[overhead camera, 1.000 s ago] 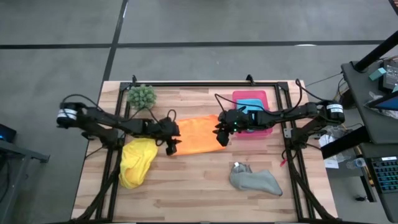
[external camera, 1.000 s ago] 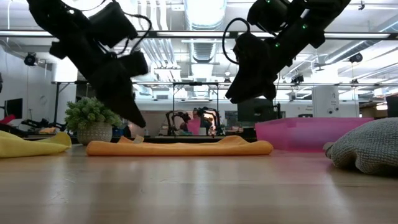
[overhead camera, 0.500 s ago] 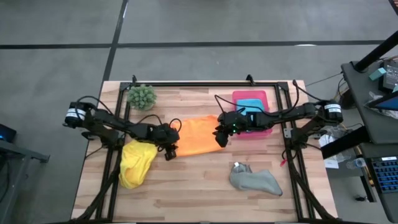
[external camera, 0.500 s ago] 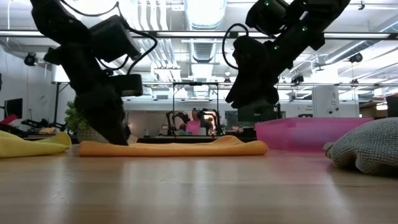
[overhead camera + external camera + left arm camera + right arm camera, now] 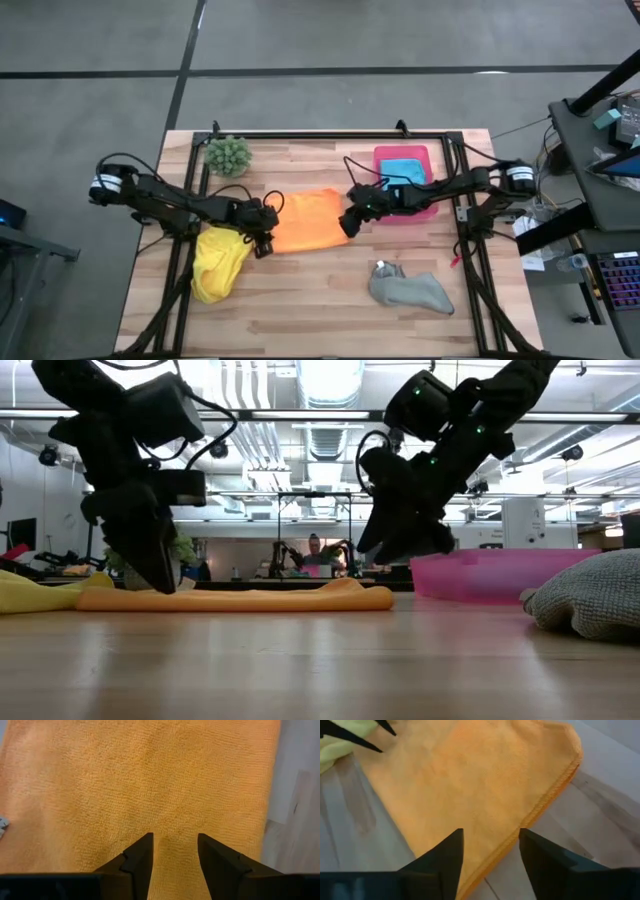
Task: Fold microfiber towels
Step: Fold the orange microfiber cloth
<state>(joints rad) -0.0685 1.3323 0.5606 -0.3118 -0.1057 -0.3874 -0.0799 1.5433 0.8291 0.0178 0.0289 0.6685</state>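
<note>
An orange microfiber towel (image 5: 308, 220) lies flat on the wooden table's middle. My left gripper (image 5: 262, 243) stands open at the towel's left end, slanting steeply down, fingertips on the cloth (image 5: 150, 780). My right gripper (image 5: 347, 225) hovers open a little above the towel's right edge (image 5: 540, 805), clear of it in the low view (image 5: 385, 548). A yellow towel (image 5: 220, 258) lies crumpled at the near left. At the near right lies a grey one (image 5: 410, 290). A blue towel (image 5: 403, 172) lies in the pink tray (image 5: 432, 205). My left gripper's open fingertips (image 5: 142, 845) stand on the orange towel's left end (image 5: 175, 827), toward its near corner. They come from above, slanting from the table's left. No cloth is pinched between them. The towel lies flat on the table under them.
A spiky green plant (image 5: 228, 153) stands at the far left, behind the left arm. The pink tray sits just behind the right arm at the far right. Bare wood (image 5: 310, 300) stretches along the near edge between the yellow and grey towels.
My left gripper has tipped steeper and drawn back toward the table's left edge. The orange towel has slid flat along the table with it, leftward. My right gripper has sunk and rolled, staying above the towel's right edge.
</note>
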